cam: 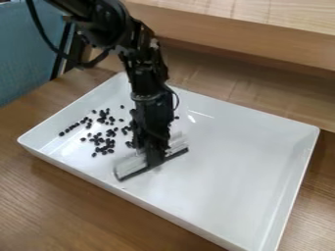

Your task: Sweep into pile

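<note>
The wooden bench carries the white tray, set slantwise on it. Over the tray hangs the black arm, and its hand is down inside the walls, pinching the sweeper about its middle. The sweeper is low over the tray's floor, in the half nearer the short left wall. Smallest come the dark beans, loose between the sweeper and that wall, a few strung out closer to the wall, and one stray bean over toward the tray's far long wall.

To do the gathering stroke well, I'd keep the blade's whole length level and lightly on the tray's floor; tip it and beans will slip under the raised end. Push slowly toward the tray's short left wall, then make short strokes from either long wall to draw the line into a heap. Rush it and they'll roll round the ends. The stray wants its own pass, with the blade brought in behind it from the far long wall.

The sweeper's long axis runs crosswise in the tray, roughly along the short left wall but turned somewhat from it. One broad side faces the beans; the dark strip faces the tray's opposite end.
</note>
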